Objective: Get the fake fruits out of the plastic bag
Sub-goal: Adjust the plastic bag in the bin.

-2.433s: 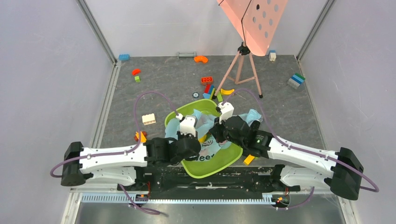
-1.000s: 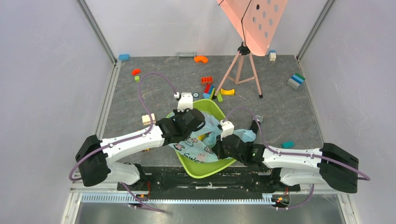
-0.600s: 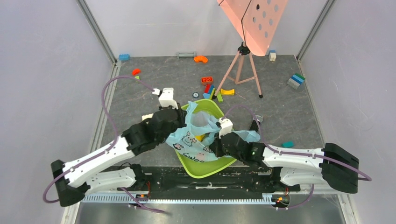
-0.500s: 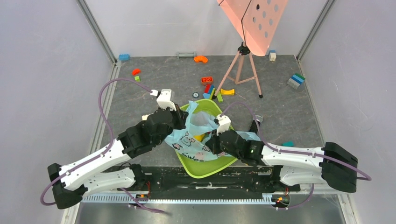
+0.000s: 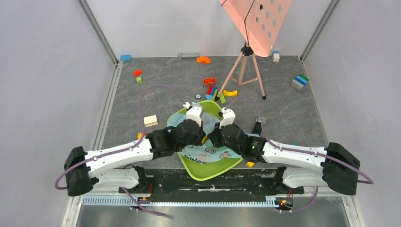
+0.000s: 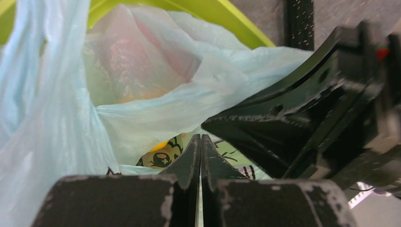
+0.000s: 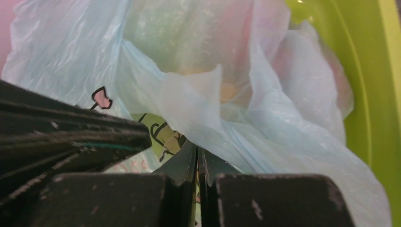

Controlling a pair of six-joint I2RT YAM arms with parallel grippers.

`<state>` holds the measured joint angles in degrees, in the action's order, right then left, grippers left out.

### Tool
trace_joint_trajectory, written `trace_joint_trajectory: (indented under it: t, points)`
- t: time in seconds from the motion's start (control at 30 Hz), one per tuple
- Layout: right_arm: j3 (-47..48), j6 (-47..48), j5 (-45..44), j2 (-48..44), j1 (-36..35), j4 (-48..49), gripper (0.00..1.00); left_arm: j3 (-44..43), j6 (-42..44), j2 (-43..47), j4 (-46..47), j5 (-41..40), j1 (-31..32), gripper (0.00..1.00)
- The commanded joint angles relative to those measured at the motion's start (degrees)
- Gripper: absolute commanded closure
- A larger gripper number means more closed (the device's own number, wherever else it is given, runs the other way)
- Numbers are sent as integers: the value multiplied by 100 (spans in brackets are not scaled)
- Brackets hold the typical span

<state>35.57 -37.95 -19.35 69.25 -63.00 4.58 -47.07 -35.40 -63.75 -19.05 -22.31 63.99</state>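
The plastic bag (image 5: 204, 153), light blue with cartoon prints, lies in the lime-green tub (image 5: 215, 169). My left gripper (image 5: 202, 134) and right gripper (image 5: 212, 135) meet tip to tip over the bag. In the left wrist view the left gripper (image 6: 201, 138) is shut, with the bag (image 6: 56, 118) draped close around it. In the right wrist view the right gripper (image 7: 197, 147) is shut where a fold of the bag (image 7: 265, 142) runs into its tips. The fake fruits show only as blurred red (image 6: 142, 52), yellow (image 5: 204, 140) and pink-green (image 7: 198, 42) patches through the film.
The tub rim shows in the wrist views (image 6: 236, 23) (image 7: 369, 71). A pink tripod stand (image 5: 246, 66) stands at the back. Toy blocks lie around: a cream one (image 5: 151, 120), red and blue ones (image 5: 209, 84), a striped one (image 5: 300, 81), an orange one (image 5: 250, 163).
My left arm lifted the bag up and to the left, then swung back right and down to the tub's middle. The bag has sunk back into the tub. The right gripper moved forward a little.
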Motion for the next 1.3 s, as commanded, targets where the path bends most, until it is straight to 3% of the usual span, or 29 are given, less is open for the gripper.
trace_joint_trajectory:
  t: [0.0,0.43,0.8,1.27]
  points:
    - [-92,-68,15,-167,201,-12,100,-180,-81,-335,126,37,57,98]
    - [-37,74,566,439,302,347,100,-27,-235,-887,366,-14,453,98]
    - [364,466,-130,1090,404,965,100,688,-735,-876,227,-914,492,98]
    - [1026,954,-328,1452,950,1690,100,1195,-1247,-177,-107,-1038,548,98]
